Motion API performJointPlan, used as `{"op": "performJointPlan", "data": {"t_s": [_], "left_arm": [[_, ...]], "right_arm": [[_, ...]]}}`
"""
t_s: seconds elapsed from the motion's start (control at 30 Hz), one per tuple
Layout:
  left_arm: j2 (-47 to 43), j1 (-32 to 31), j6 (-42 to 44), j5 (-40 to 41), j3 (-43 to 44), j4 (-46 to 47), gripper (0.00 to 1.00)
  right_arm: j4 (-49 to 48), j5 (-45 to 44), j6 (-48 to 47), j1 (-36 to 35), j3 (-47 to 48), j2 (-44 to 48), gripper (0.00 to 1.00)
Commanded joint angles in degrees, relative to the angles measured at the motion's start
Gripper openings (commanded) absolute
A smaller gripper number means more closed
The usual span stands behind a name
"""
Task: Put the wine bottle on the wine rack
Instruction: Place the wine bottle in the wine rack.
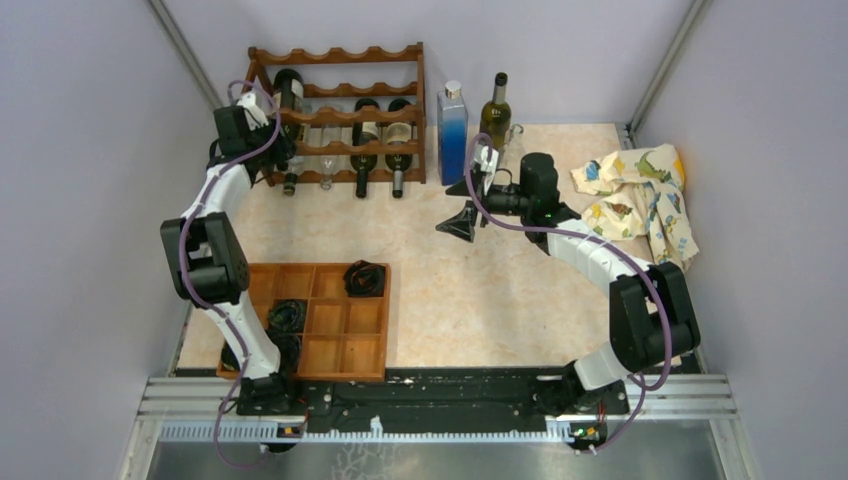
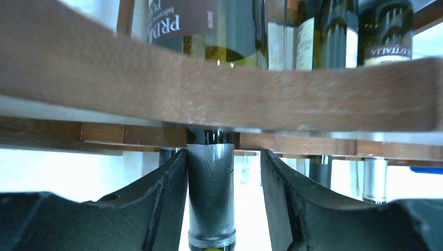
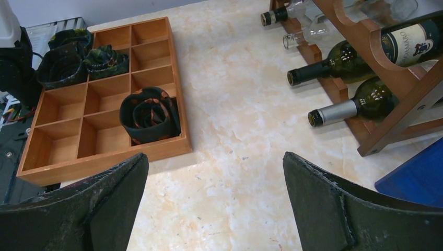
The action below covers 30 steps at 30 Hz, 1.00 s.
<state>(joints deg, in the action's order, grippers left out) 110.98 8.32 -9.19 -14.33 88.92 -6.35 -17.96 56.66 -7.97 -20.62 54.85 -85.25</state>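
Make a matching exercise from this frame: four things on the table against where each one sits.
Things:
1 rack
2 blue bottle
3 patterned cloth
4 wooden tray

Places:
A near left
B upright beside the rack's right end
C back left, against the wall
D back right

Pairs: 1-C, 2-B, 3-D, 4-A
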Motion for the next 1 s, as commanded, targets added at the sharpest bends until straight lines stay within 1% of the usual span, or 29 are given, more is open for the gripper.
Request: {"op": "performJointPlan", "data": {"t_s": [0.0, 0.23, 0.43, 0.57, 0.67, 0.77, 0.87, 0.97], "left_arm": [[-4.91, -1.07, -0.65, 2.23, -0.10, 8.81, 0.59], [-7.16, -1.08, -0.86, 5.26, -2.94, 7.34, 0.64], [-8.06, -0.99, -0.66, 6.45, -4.19, 6.61, 0.64], [-9.87, -0.94, -0.82, 5.23, -4.78, 4.26, 0.65], [-12.13, -0.36, -1.99, 2.78, -6.56, 3.40, 0.65], [-15.46, 0.30, -3.12, 2.27, -10.68, 3.35, 0.65], [-19.22, 1.52, -3.24, 1.77, -17.19, 6.71, 0.65], [-21.69, 4.99, -6.60, -3.49, -24.50, 12.59, 0.65]], "right_arm": [[-1.12, 0.80, -1.61, -0.65, 0.46, 2.14, 0.98], [-1.05, 0.82, -1.85, -0.62, 0.43, 2.19, 0.98], [-0.73, 0.75, -2.18, -0.62, 0.34, 2.27, 0.98], [-0.43, 0.66, -2.48, -0.65, 0.17, 2.52, 0.98], [-0.24, 0.51, -2.66, -0.67, -0.06, 2.73, 0.98], [-0.03, 0.38, -2.95, -0.62, -0.25, 2.84, 0.98], [0.04, 0.27, -3.32, -0.63, -0.23, 2.80, 0.98], [-0.04, 0.33, -3.45, -0.73, -0.24, 2.72, 0.98]]}}
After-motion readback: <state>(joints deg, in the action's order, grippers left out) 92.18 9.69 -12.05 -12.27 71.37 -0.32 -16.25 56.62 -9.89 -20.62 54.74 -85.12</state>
